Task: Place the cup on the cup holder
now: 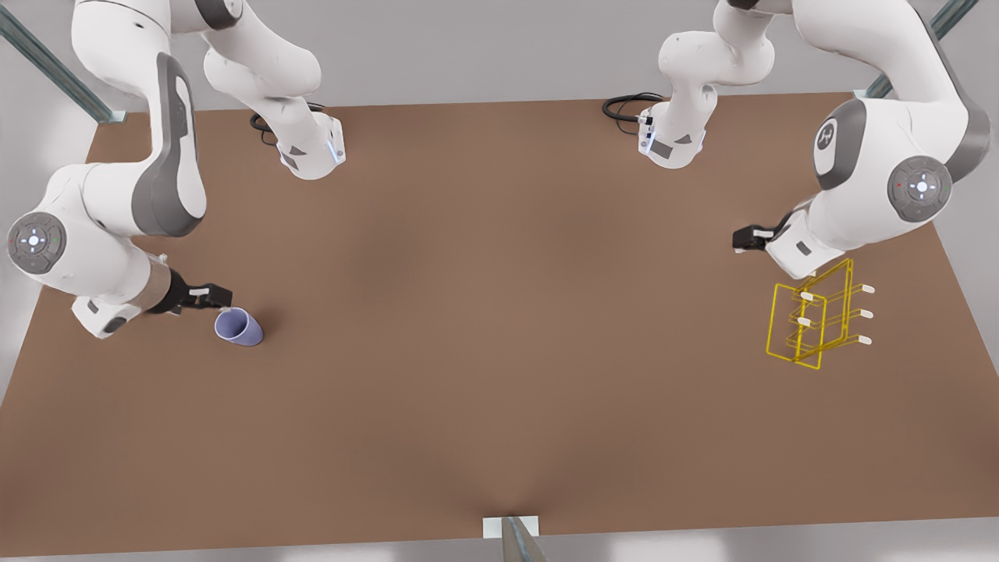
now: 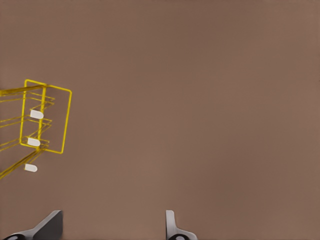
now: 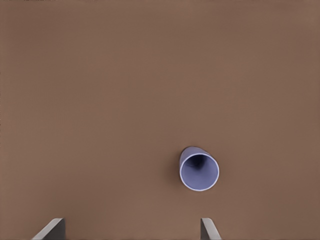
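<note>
Brown tabletop (image 1: 499, 312), pale grey floor beyond, metal struts (image 1: 47, 66) at corners

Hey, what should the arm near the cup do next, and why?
Probably lower the right gripper over the cup. Its fingers are open, apart from the cup standing on the table. The left gripper waits by the holder.
</note>
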Available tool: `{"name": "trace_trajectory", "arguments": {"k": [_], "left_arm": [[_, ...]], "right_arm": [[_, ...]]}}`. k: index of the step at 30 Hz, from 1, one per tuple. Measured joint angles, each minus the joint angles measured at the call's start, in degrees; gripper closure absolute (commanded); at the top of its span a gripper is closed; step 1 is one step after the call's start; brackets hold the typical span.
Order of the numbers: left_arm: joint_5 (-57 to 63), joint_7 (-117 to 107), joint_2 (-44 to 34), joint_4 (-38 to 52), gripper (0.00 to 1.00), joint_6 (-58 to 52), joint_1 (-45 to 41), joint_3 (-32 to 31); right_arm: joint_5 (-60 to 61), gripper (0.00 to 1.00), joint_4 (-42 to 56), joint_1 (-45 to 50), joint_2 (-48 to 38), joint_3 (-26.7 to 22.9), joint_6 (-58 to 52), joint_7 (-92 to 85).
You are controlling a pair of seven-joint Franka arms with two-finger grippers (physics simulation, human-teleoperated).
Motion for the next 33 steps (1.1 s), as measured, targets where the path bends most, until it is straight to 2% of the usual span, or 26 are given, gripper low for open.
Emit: {"name": "trace_trajectory", "arguments": {"k": [4, 10, 14, 22, 33], "left_arm": [[0.1, 0.3, 1.7, -0.2, 0.0, 1.3, -0.2, 0.3], [0.2, 0.5, 2.4, -0.6, 0.0, 3.2, 0.1, 1.6], [0.3, 0.7, 2.4, -0.9, 0.0, 3.9, 0.0, 1.6], [0.5, 0.9, 2.6, -1.2, 0.0, 4.0, 0.0, 1.5], [0.7, 1.1, 2.7, -1.2, 0.0, 2.9, 0.0, 1.5]], "right_arm": [[0.0, 0.0, -2.0, -1.4, -0.1, 1.3, 4.1, -0.1], [0.4, 0.0, -14.2, -1.9, 1.0, 2.1, 13.5, -0.3], [0.4, 0.0, -18.2, -2.2, 2.2, 2.4, 19.1, -0.4], [0.3, 0.0, -20.7, -5.1, 6.5, 1.7, 25.4, -1.2], [0.2, 0.0, -25.0, -7.9, 7.9, 1.7, 28.3, -2.3]]}}
